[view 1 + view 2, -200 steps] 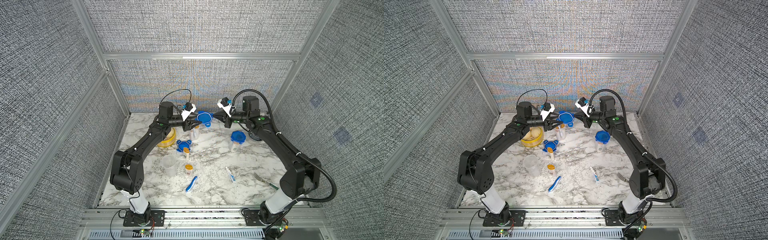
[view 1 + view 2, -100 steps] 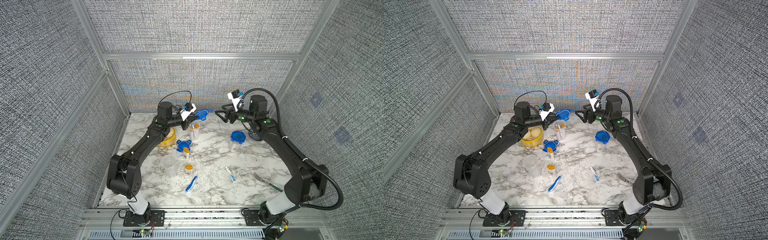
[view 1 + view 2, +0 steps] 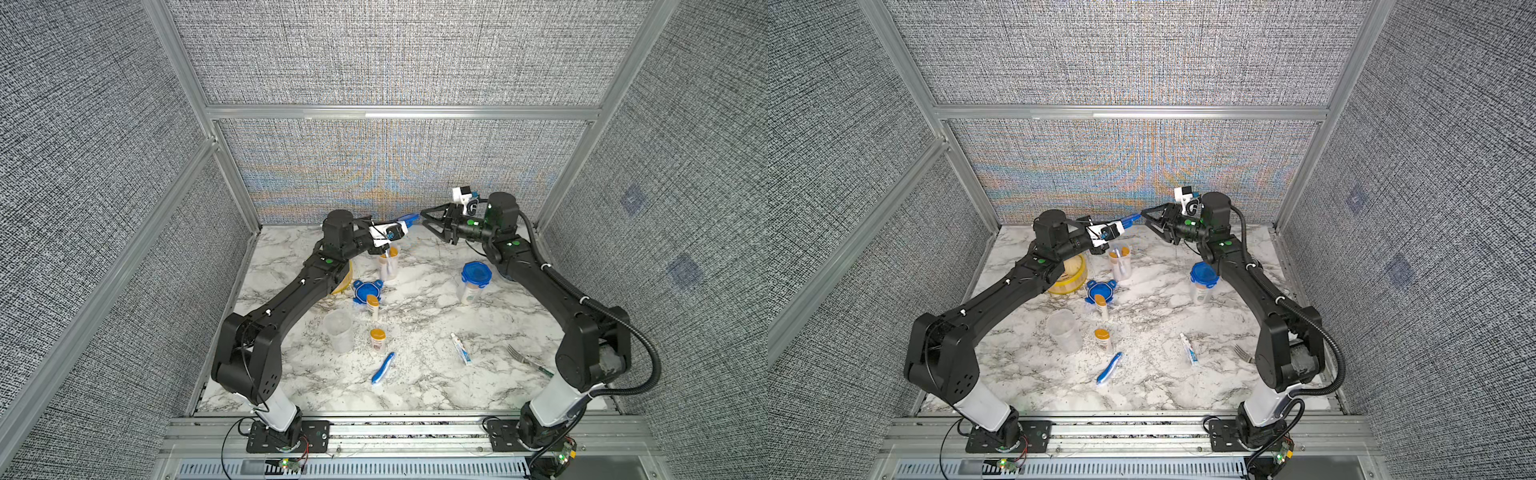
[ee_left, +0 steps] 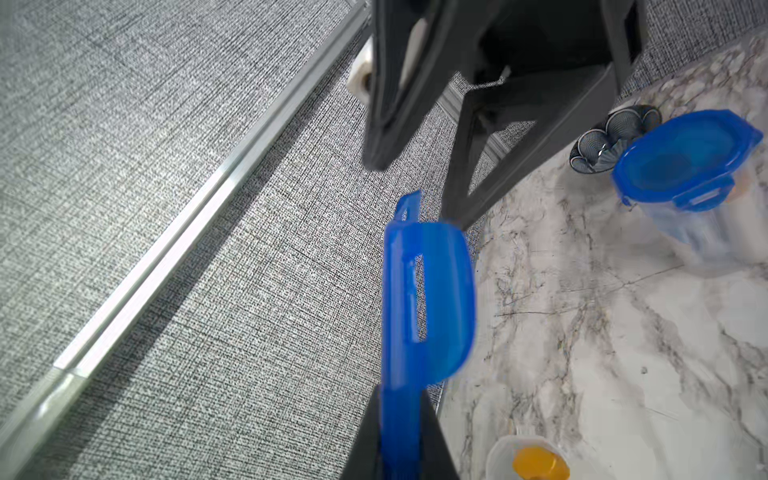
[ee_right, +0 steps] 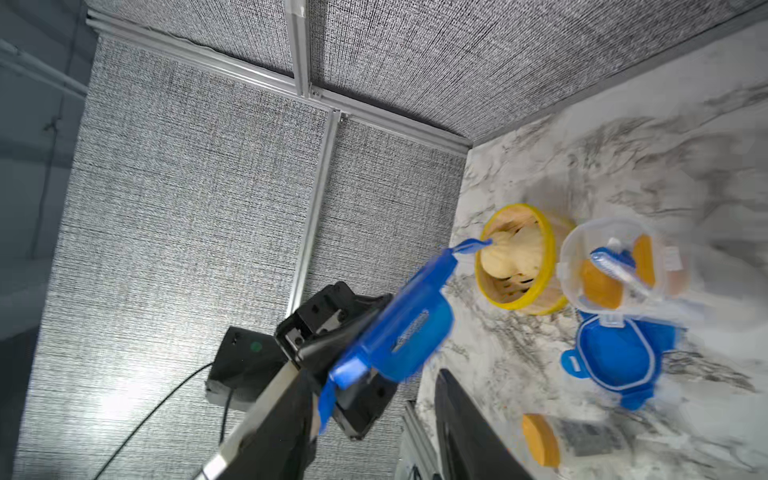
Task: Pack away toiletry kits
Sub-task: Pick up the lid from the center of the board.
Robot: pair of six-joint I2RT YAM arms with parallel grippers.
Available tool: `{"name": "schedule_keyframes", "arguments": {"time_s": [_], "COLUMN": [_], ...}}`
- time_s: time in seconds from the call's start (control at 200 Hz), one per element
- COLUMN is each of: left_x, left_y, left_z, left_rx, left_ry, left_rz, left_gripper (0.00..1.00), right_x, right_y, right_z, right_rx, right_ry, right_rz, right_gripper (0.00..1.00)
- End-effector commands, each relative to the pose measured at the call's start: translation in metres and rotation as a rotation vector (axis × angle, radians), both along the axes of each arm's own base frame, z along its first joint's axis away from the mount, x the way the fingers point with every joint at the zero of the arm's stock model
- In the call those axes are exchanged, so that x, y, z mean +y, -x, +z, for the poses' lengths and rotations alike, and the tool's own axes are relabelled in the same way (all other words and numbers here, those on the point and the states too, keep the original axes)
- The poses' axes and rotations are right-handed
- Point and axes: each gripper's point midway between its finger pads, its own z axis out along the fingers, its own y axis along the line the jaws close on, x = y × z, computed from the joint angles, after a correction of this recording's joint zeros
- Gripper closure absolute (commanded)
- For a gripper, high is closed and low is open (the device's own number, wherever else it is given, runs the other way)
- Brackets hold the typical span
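The left hand (image 4: 401,419) pinches the blue lid (image 4: 428,299) by one end, high above the worktop (image 3: 419,303) near the back wall. The lid's length points at the right hand (image 3: 424,219), whose fingers are spread just beside its far tab.

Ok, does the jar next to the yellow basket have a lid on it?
No, the jar is open at the top, and you can see a toothbrush and orange caps inside it.
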Motion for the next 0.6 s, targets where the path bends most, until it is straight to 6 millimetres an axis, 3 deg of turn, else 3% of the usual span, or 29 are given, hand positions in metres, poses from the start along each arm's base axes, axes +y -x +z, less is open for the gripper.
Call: {"name": "schedule_keyframes", "arguments": {"time_s": [0.0,0.26,0.315,0.39,0.445,0.475,0.595], "left_x": [-0.003,-0.014,-0.012,-0.008,-0.006,-0.003,0.017], "left_y": [-0.006,-0.012,-0.015,-0.018,-0.019,-0.02,-0.016], "left_z": [0.004,0.001,0.006,0.011,0.014,0.014,0.018], "left_rx": [-0.155,-0.27,-0.304,-0.337,-0.339,-0.333,-0.267], "left_ry": [-0.073,-0.094,-0.069,-0.05,-0.033,-0.027,0.05], "left_rz": [0.035,0.057,0.084,0.117,0.138,0.151,0.222], "left_gripper": [1.0,1.0,0.94,0.79,0.53,0.43,0.32], "right_x": [0.007,0.011,0.01,0.009,0.008,0.007,-0.001], "right_y": [0.001,-0.009,-0.011,-0.013,-0.016,-0.017,-0.021], "right_z": [0.019,0.005,0.002,-0.001,-0.003,-0.004,-0.007], "right_rx": [0.023,0.066,0.071,0.074,0.073,0.074,0.058], "right_ry": [-0.086,-0.094,-0.09,-0.082,-0.072,-0.068,-0.05], "right_rz": [0.028,0.023,0.019,0.016,0.008,0.003,-0.031], "right_gripper": [0.52,0.8,0.87,0.97,1.0,1.0,1.0]}}
